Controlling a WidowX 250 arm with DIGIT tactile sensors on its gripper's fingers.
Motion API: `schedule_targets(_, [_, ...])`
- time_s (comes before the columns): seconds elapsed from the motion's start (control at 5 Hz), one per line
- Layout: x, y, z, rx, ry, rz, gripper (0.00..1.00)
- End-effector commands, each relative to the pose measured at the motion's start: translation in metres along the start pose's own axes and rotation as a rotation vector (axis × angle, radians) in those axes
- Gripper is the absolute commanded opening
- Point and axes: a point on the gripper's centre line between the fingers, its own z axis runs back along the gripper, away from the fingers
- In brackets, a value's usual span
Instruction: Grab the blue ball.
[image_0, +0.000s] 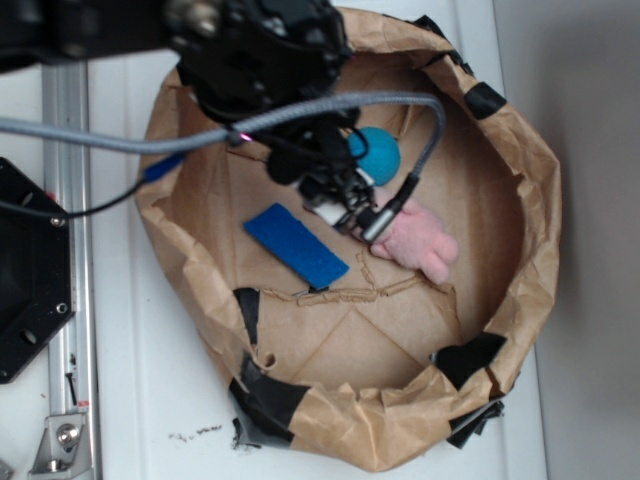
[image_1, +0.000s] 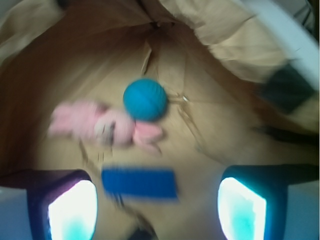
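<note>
The blue ball (image_0: 381, 153) is a small teal round ball on the floor of a brown paper basin, partly hidden behind my arm in the exterior view. In the wrist view the ball (image_1: 145, 99) lies ahead of me, beyond the pink plush bunny (image_1: 102, 126). My gripper (image_0: 350, 207) hovers over the basin between the ball, the bunny and the flat blue pad. In the wrist view the gripper (image_1: 157, 205) is open and empty, its two glowing pads (image_1: 72, 210) wide apart, with the ball well ahead of them.
A flat bright-blue rectangular pad (image_0: 296, 245) lies left of the bunny (image_0: 422, 242); it sits between my fingers' line in the wrist view (image_1: 140, 183). The crumpled paper wall (image_0: 530, 200) with black tape patches rings everything. A metal rail (image_0: 65, 300) runs at left.
</note>
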Motion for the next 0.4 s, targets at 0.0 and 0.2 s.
schedule_targets(0.0, [0.023,-0.018,-0.044,0.024,-0.012,0.035,1.0])
schedule_targets(0.2, [0.038,-0.014,-0.06,0.05,-0.028,-0.003,1.0])
